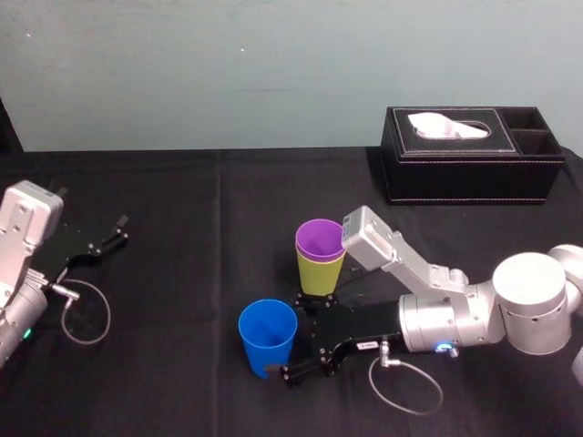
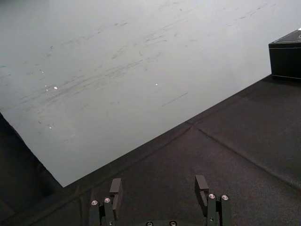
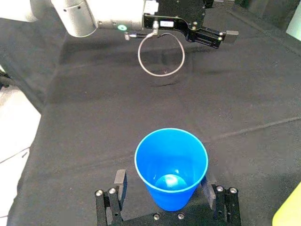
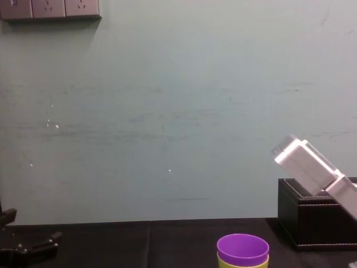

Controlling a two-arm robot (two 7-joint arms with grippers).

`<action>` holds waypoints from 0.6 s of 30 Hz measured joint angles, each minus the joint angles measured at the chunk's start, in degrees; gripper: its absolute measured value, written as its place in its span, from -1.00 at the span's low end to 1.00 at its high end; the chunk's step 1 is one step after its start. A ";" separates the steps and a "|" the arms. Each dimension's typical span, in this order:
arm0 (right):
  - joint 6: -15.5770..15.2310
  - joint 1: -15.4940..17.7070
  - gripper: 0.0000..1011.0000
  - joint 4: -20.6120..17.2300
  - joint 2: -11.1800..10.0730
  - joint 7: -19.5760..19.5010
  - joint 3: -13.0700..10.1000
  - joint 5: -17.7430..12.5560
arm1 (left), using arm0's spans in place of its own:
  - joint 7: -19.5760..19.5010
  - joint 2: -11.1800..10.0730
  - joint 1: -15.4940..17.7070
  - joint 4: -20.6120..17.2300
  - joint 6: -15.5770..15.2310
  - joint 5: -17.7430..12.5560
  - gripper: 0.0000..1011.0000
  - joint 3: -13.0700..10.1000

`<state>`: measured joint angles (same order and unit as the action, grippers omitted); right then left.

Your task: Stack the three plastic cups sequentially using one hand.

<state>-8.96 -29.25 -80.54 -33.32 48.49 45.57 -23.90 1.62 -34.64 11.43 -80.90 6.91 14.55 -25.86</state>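
Two cups nested, purple (image 1: 319,238) in lime-green (image 1: 321,276); blue cup (image 1: 267,335) (empty, upright) within the wide-spread right tool (image 1: 293,337); left tool (image 2: 159,181) parked, wide.

Tissue box (image 1: 469,155): black, upper right of head view, white tissue (image 1: 446,126) on top.
Tablecloth (image 1: 182,200): black.
Wall (image 1: 228,64): pale green.
Sockets (image 4: 50,8): chest view's upper left.

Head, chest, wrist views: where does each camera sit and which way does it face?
Head: high, looking down on the table; right end effector straddles the blue cup, left end effector idle.
Chest: low, facing the wall; purple cup nested in green cup, box, right arm.
Left wrist: looks across the table to the wall; own open fingers show.
Right wrist: looks down on the blue cup between its fingers; left end effector beyond.
Shared: head and right wrist both show the blue cup.
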 joint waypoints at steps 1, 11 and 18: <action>-0.04 -0.21 0.98 0.24 0.28 -0.06 0.12 0.10 | 0.00 0.00 0.00 0.00 0.00 0.00 1.00 0.00; -0.11 -1.36 0.98 2.55 2.16 -0.25 0.76 0.83 | 0.00 0.00 0.00 0.00 0.00 0.00 1.00 0.00; -0.05 -1.49 0.98 3.12 2.66 -0.57 0.80 0.91 | 0.00 0.00 0.00 0.00 0.00 0.00 1.00 0.00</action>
<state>-9.01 -30.74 -77.42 -30.66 47.92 46.37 -22.99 1.62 -34.65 11.43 -80.90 6.91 14.55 -25.86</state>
